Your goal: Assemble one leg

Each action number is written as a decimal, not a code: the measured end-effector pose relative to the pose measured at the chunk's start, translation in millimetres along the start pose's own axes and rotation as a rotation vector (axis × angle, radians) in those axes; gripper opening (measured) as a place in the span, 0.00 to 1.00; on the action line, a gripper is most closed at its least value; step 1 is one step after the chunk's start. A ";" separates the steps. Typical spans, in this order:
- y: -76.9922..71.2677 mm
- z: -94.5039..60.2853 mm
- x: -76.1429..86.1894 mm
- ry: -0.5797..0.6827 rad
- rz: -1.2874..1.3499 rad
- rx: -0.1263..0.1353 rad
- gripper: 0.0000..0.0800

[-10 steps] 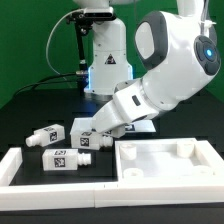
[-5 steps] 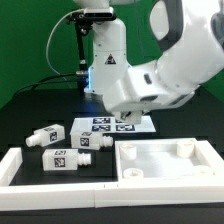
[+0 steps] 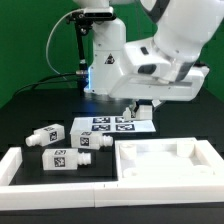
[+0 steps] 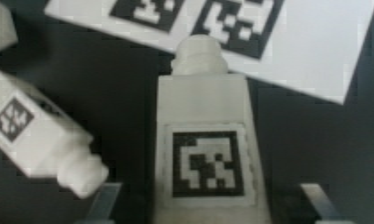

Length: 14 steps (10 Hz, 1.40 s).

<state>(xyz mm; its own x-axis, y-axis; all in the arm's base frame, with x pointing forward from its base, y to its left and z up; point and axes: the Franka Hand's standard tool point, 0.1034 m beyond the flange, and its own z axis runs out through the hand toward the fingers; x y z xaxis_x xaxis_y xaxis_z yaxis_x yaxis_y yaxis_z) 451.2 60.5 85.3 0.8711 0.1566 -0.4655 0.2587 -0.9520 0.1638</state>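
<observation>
My gripper (image 3: 142, 108) hangs above the table near the marker board (image 3: 115, 125), shut on the leg. In the wrist view the leg (image 4: 205, 120) fills the middle: a white oblong block with a square tag, its round peg pointing at the marker board (image 4: 255, 40). The gripper (image 4: 210, 205) shows only as grey fingers (image 4: 109, 200) on either side of the leg at the picture's edge. Three other legs lie on the table at the exterior view's left (image 3: 45, 134), (image 3: 60, 158), (image 3: 92, 142). Two of them show in the wrist view (image 4: 42, 125), one only in part.
The large white panel with raised rims (image 3: 165, 160) lies at the front on the exterior view's right. A white rail (image 3: 20, 165) runs along the front left. The robot base (image 3: 105, 60) stands behind the marker board.
The arm has risen from low over the legs and swung toward the exterior view's right. The gripper now hangs over the marker board's right part.
</observation>
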 end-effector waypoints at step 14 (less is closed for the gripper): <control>28.2 -106.0 77.1 0.956 0.040 0.081 0.36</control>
<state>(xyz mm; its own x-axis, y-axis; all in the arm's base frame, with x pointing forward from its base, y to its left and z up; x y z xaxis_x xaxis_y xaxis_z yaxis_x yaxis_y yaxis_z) 569.9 73.6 146.3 0.8599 0.2381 0.4515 0.2230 -0.9709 0.0873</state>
